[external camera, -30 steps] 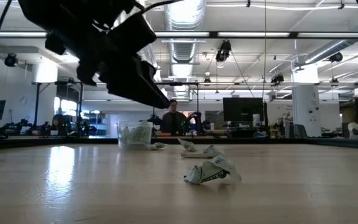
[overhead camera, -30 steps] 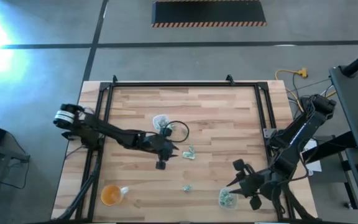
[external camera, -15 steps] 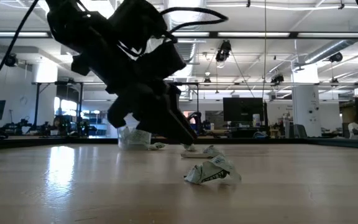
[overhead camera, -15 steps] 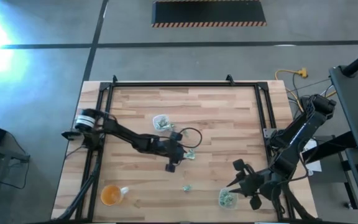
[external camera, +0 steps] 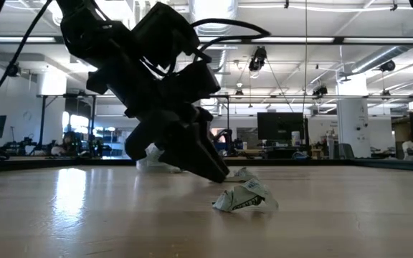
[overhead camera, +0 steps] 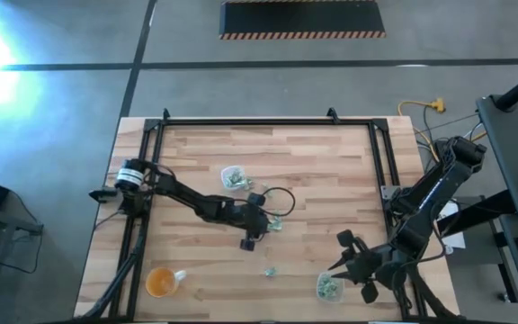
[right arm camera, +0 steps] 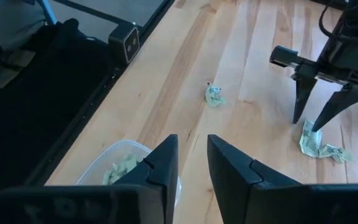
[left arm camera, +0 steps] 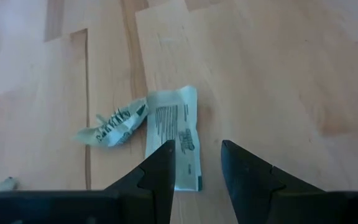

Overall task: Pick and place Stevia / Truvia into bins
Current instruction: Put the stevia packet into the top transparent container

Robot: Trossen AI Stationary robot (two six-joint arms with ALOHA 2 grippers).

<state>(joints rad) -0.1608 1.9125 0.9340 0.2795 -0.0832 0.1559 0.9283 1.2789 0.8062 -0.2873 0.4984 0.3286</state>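
Observation:
My left gripper (overhead camera: pixel 263 221) is open and low over two Stevia packets in mid-table. In the left wrist view its fingertips (left arm camera: pixel 196 149) straddle one long edge of a flat packet (left arm camera: pixel 178 138); a crumpled packet (left arm camera: pixel 112 126) lies beside it. A third, crumpled packet (overhead camera: pixel 270 270) (external camera: pixel 244 197) lies alone nearer the near edge. One clear bin (overhead camera: pixel 233 177) with packets in it stands behind the left gripper. The other bin (overhead camera: pixel 328 286) (right arm camera: pixel 124 165), also holding packets, stands at the near right. My right gripper (overhead camera: pixel 344 255) (right arm camera: pixel 192 146) waits open beside it. My left gripper comes down slanting from the table's left. One finger (left arm camera: pixel 165 163) stands over the flat packet's long edge (left arm camera: pixel 188 149), the other over bare wood. Whether a finger touches the packet I cannot tell. The packet lies flat on the table.
An orange-tinted round cup (overhead camera: pixel 160 282) stands at the near left corner. A black frame rail (overhead camera: pixel 259 123) runs around the table. Bare wood lies between the lone packet and the right bin. In the low view, people and desks show far behind the table.
My left gripper has moved from beside the far bin toward the table's right and near edge, and has come down until its fingertips are just above the two packets in mid-table. The packets and bins have not moved.

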